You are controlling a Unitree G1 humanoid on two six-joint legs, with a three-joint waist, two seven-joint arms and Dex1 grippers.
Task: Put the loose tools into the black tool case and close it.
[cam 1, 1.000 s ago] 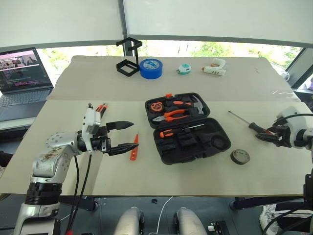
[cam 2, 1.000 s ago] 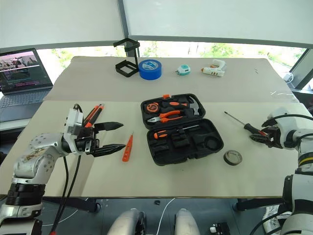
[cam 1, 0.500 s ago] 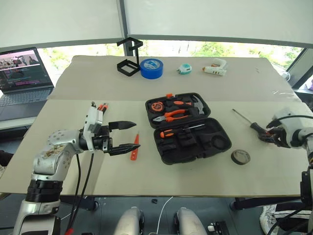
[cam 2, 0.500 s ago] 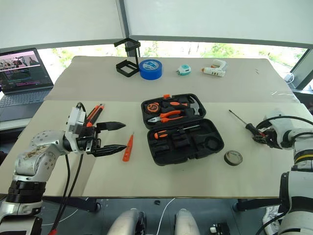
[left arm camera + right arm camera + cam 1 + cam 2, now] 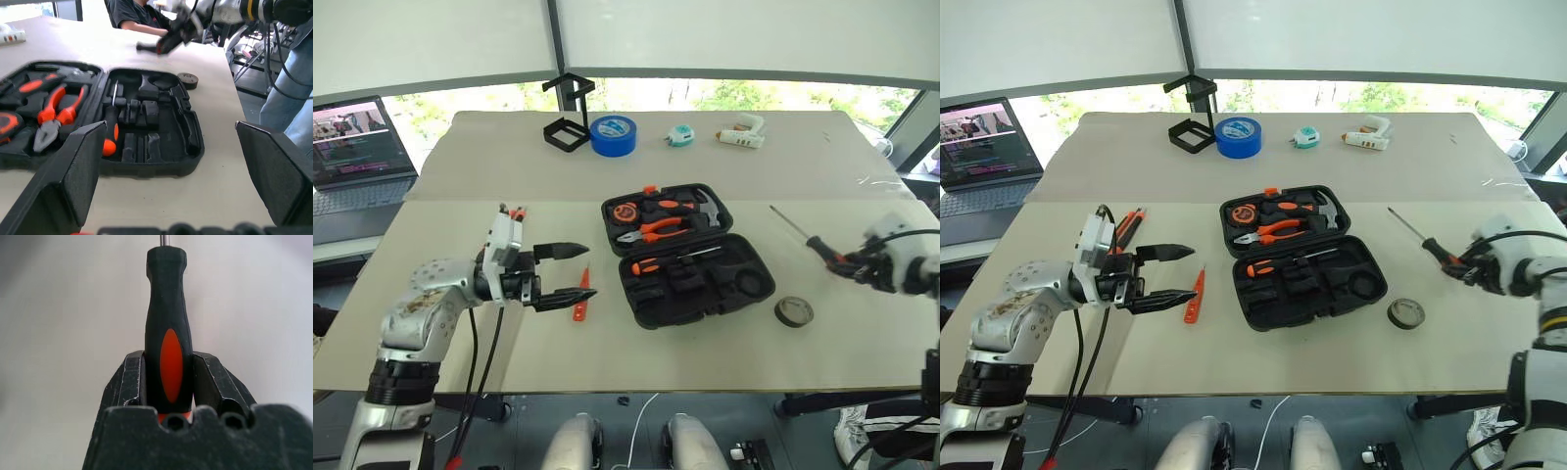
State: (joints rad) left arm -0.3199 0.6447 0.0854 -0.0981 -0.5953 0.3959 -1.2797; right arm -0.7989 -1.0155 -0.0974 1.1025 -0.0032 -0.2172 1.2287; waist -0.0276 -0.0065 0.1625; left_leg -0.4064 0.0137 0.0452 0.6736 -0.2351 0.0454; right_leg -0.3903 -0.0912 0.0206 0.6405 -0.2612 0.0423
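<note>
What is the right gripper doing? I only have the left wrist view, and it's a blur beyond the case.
Observer: The right gripper is shut on a black-and-orange screwdriver, gripping its handle, shaft pointing away from the gripper.
Operator: Is anything loose on my left side? I can't see past my own fingers.
Observer: Yes, a slim orange tester pen lies on the table just by the open left gripper, between it and the black tool case.
Operator: Anything behind the left gripper?
Observer: Orange-and-black handles lie on the table behind it; what tools they are I cannot tell.
</note>
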